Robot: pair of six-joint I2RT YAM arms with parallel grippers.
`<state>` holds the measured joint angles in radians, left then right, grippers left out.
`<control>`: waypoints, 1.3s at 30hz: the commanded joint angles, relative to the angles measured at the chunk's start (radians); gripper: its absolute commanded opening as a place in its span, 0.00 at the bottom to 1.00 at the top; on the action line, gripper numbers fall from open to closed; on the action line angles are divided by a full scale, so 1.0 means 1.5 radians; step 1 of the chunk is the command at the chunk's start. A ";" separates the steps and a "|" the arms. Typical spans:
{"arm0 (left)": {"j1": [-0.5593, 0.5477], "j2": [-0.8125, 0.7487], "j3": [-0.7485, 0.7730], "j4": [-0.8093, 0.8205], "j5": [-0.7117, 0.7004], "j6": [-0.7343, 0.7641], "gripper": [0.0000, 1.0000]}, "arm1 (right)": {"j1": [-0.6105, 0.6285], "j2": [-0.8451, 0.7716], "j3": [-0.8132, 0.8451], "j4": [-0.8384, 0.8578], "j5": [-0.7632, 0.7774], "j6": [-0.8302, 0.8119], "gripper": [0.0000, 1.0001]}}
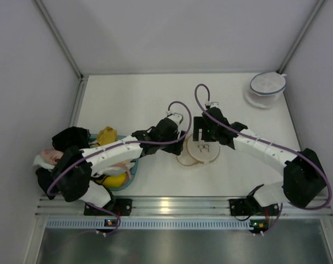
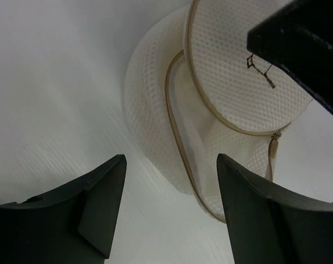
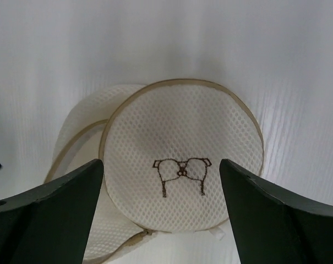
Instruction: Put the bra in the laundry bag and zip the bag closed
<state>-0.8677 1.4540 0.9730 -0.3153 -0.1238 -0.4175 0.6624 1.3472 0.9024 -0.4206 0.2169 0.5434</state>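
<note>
On the white tabletop [image 1: 144, 104] the laundry bag [image 1: 206, 154] lies at the middle, unzipped, its lid (marked with a small brown bra outline) shifted off the base. The bra [image 1: 107, 135] sits well to the left in a teal-rimmed tub [image 1: 133, 173], under the left arm [image 1: 111, 151], far from both sets of fingers. The left fingers [image 2: 100, 209] stand apart, empty, just left of the bag. The right fingers [image 3: 61, 209], also apart and empty, hang over the lid.
</note>
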 commanded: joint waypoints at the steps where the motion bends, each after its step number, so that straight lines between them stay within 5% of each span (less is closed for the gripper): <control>1: -0.011 0.028 -0.009 0.061 0.010 0.010 0.72 | -0.007 0.052 0.070 0.062 0.002 0.011 0.88; 9: -0.017 0.034 -0.067 0.102 -0.002 0.006 0.47 | -0.006 0.216 0.180 0.036 0.002 0.025 0.86; 15: -0.019 0.001 -0.105 0.129 -0.007 -0.011 0.25 | 0.001 0.287 0.208 0.029 -0.006 0.030 0.74; 21: -0.019 -0.020 -0.125 0.141 -0.002 0.000 0.05 | 0.004 0.300 0.211 0.028 0.000 0.025 0.34; 22: -0.019 -0.021 -0.126 0.141 -0.003 0.000 0.01 | 0.006 0.299 0.210 0.030 -0.001 0.025 0.20; 25: -0.019 -0.020 -0.122 0.141 -0.005 -0.001 0.00 | 0.007 0.285 0.219 0.022 0.004 0.018 0.00; 34: -0.017 -0.075 -0.103 0.117 -0.166 -0.083 0.00 | 0.007 0.119 0.196 0.064 -0.002 -0.034 0.00; 39: -0.016 -0.121 -0.075 0.070 -0.303 -0.188 0.00 | 0.003 -0.079 0.058 0.221 -0.015 -0.054 0.00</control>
<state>-0.8913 1.3315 0.8089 -0.1921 -0.3962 -0.5671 0.6647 1.4010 1.0832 -0.2646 0.1982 0.4973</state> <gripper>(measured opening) 0.022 0.010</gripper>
